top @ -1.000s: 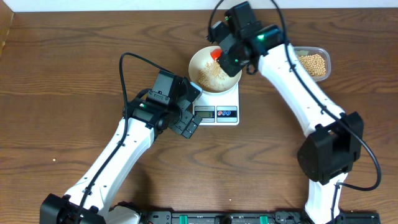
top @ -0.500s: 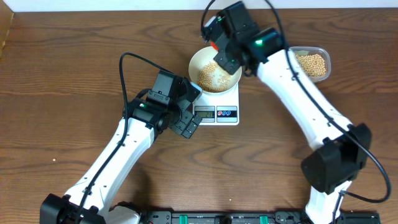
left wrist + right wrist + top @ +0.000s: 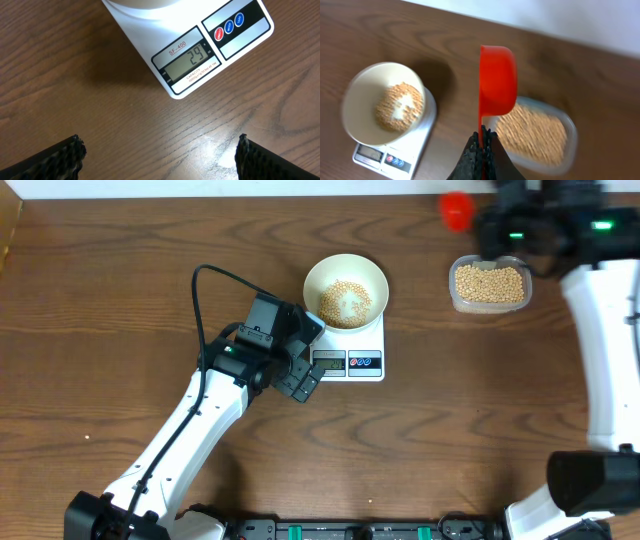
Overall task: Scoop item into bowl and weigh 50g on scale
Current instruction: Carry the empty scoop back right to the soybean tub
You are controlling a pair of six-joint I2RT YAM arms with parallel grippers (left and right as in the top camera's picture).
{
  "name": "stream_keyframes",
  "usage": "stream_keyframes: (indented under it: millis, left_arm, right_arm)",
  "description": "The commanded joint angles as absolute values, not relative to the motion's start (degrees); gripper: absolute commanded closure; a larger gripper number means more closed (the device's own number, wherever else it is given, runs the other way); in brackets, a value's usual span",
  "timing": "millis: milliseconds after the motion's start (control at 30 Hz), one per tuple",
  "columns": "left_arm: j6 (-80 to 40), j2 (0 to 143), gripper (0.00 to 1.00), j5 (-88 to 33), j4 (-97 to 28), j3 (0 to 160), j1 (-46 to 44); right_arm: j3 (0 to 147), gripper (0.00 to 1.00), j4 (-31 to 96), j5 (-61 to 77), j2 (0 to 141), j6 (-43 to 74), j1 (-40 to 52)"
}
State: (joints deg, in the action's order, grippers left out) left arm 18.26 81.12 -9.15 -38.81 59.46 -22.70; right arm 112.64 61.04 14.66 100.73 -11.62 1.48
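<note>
The white bowl [image 3: 345,290] sits on the white scale [image 3: 348,362] and holds a heap of pale-tan beans [image 3: 345,302]. The scale's display [image 3: 186,62] reads 29. My right gripper [image 3: 481,142] is shut on the handle of a red scoop [image 3: 497,85], held above the table at the far right by the clear tub; the scoop also shows in the overhead view [image 3: 456,211]. The bowl [image 3: 384,102] shows in the right wrist view too. My left gripper [image 3: 160,155] is open and empty, hovering over bare wood just in front of the scale.
A clear plastic tub [image 3: 489,284] full of beans stands right of the scale; it also shows in the right wrist view [image 3: 532,131]. The left arm [image 3: 190,420] stretches from the front edge toward the scale.
My right gripper has swung the red scoop from over the bowl to the right, up beside the clear tub. The left arm has not moved.
</note>
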Motion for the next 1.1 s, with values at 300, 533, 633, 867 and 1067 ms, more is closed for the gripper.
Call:
stream_keyframes:
  millis: [300, 533, 633, 867, 1067]
  left_arm:
    - [18.8, 81.1, 0.02, -9.9, -39.0, 59.0, -22.6]
    - [18.8, 81.1, 0.02, -9.9, -39.0, 59.0, -22.6]
    - [18.8, 81.1, 0.02, -9.9, -39.0, 59.0, -22.6]
    - [18.8, 81.1, 0.02, -9.9, -39.0, 59.0, -22.6]
    - [18.8, 81.1, 0.02, -9.9, -39.0, 59.0, -22.6]
  right_arm:
    - [108.0, 0.99, 68.9, 16.9, 104.1, -7.2, -10.5]
    - [102.7, 0.99, 64.6, 16.9, 106.1, -4.6, -10.4]
    - [100.2, 0.99, 61.1, 16.9, 106.1, -3.2, -10.4]
    - [92.7, 0.99, 52.8, 16.9, 106.1, -0.7, -10.4]
    - [86.6, 0.99, 45.9, 16.9, 106.1, -0.7, -10.4]
